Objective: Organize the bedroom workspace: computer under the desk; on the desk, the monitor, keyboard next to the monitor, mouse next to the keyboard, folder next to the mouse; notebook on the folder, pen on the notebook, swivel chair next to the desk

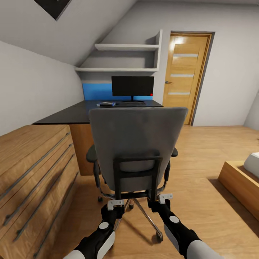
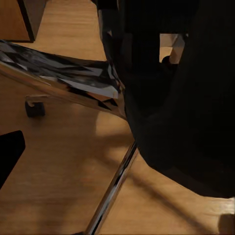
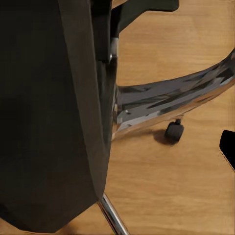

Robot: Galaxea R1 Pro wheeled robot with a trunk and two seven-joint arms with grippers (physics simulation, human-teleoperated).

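**Behind the chair, pushing toward the table**

The room [image 1: 230,72] is an attic space with sloped grey walls, a plank floor and an oak door. My table [image 1: 77,113], glossy black on top, runs along the wall ahead with a low oak drawer unit [image 1: 34,169] beside it. The swivel chair [image 1: 136,144] stands between me and the table, its tall grey fabric back toward me, on a black frame and chrome legs with castors; by my reckoning it has yet to be parked at the table.

The monitor [image 1: 132,86] already sits on the table, flat and black. Low dark items lie at its foot, perhaps the keyboard, though they are too small to name. I cannot see the seat, so I cannot tell where the folder is.

My left claw [image 1: 115,205] and right claw [image 1: 165,198] sit against the lower chair frame; whether their fingers are apart or together, I cannot tell.
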